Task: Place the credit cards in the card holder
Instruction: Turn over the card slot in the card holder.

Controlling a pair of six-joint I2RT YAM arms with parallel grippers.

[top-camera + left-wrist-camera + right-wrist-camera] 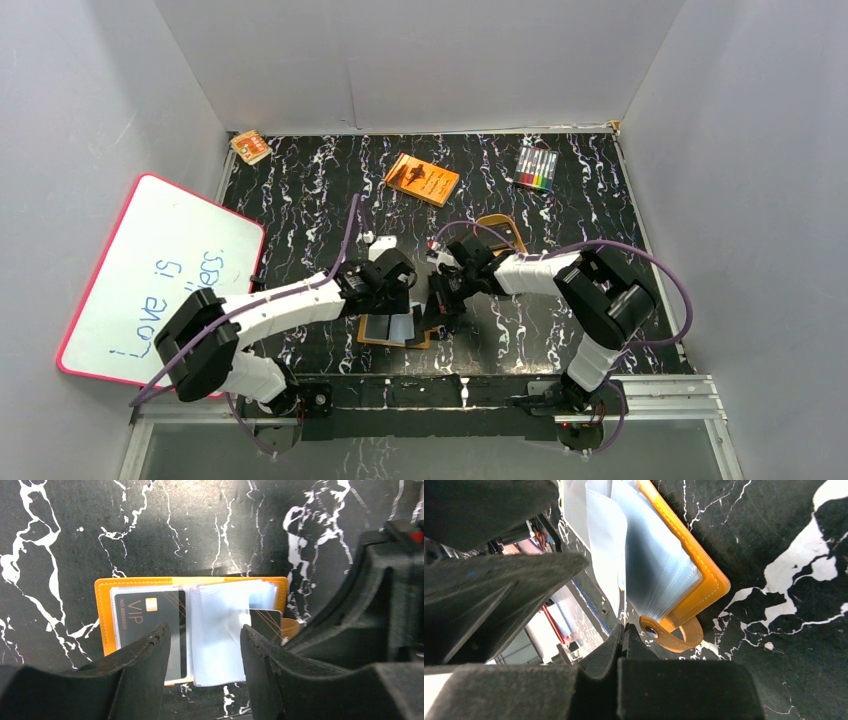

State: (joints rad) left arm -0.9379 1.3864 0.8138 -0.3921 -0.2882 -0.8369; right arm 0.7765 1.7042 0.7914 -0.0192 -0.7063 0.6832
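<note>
On the far left a whiteboard [160,275] with blue writing leans beside the black table [300,200], which has white streaks. The left gripper [203,632] hangs right over the card holder [102,610]. Its two fingers are apart with a good gap, and nothing is pinched between them. The card holder lies open and flat near the front edge of the table, between the two grippers. A black VIP card [147,617] sits in its left clear pocket. Loose pale pockets [220,630] stick up in the middle. On the right side a second black card [264,622] pokes partly under a pocket. The right gripper [624,632] is squeezed tight on that card's edge, just beside the snap tab [676,637]. Far back lie an orange book [422,179] and a pack of markers [536,168].
</note>
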